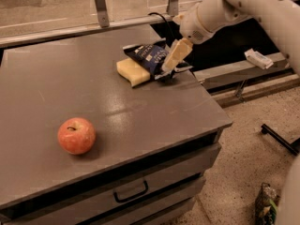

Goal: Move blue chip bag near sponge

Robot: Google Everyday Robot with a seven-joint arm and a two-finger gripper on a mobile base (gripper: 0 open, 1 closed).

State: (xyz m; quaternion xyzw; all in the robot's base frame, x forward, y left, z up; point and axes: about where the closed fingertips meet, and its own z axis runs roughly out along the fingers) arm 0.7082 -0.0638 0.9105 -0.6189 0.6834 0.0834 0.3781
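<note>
The blue chip bag (149,55) is crinkled navy foil with white lettering. It lies at the far right of the grey table (70,93), with its left part resting on the sponge (132,72), a pale yellow foam block. My gripper (172,63) comes in from the upper right and is open at the bag's right end. One yellowish finger pad (176,54) lies over the bag, and the other finger is up behind it.
A red apple (76,135) sits at the front left of the table. The table's right edge is just beside the gripper. A drawer with a handle (131,192) is in the table's front. Metal rails (243,76) and the floor lie to the right.
</note>
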